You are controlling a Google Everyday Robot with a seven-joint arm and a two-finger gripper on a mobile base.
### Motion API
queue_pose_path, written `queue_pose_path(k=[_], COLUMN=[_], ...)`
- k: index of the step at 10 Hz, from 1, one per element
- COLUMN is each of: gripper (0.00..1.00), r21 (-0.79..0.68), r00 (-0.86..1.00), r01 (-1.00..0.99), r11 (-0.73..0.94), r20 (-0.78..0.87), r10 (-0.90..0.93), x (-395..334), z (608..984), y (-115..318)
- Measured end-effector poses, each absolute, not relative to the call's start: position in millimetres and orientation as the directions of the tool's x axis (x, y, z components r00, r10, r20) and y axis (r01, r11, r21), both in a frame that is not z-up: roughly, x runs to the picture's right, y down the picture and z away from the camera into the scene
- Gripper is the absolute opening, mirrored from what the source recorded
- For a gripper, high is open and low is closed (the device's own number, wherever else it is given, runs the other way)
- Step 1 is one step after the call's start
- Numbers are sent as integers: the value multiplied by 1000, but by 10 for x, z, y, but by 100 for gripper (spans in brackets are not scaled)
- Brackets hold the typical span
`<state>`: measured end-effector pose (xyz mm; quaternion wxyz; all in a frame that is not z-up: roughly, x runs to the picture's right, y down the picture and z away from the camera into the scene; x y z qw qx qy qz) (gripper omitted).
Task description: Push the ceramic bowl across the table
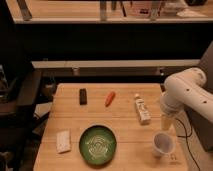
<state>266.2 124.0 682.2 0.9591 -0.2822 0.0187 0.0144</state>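
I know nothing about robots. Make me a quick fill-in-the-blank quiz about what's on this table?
1. The ceramic bowl near the front edge of the table is ____ in colour.
2. The orange thing between the black block and the white bottle is a ____.
3. The gripper hangs at the table's right side in the picture, just above a white ____.

Missing words: green; carrot; cup.

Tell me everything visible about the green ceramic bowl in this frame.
The ceramic bowl is round, shallow and dark green, glossy-looking, with a paler pattern in its centre. It sits upright and looks empty on the wooden table, near the front edge, slightly left of centre. A pale block lies just to its left, apart from it. Only the table touches it: the gripper hangs well to its right, near the white cup.
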Motion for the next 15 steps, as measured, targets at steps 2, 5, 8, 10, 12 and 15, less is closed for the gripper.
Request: queue_pose_path(k=[2,5,8,10,12,15], gripper=[80,80,80,80,80,80], r21=[-544,-551,-550,-553,-555,-554], r00=[1000,1000,999,998,998,996], r01=[-14,8,30,51,60,78], r11=[839,835,834,831,830,829], r20=[-30,-21,-11,-1,3,14], r10=[-3,-23,-43,-61,-70,-85], x=[2479,2413,2257,2196,2170,2044], z=[6838,6879,6894,6928,6952,6994], y=[1302,1421,1498,1584,1641,1710])
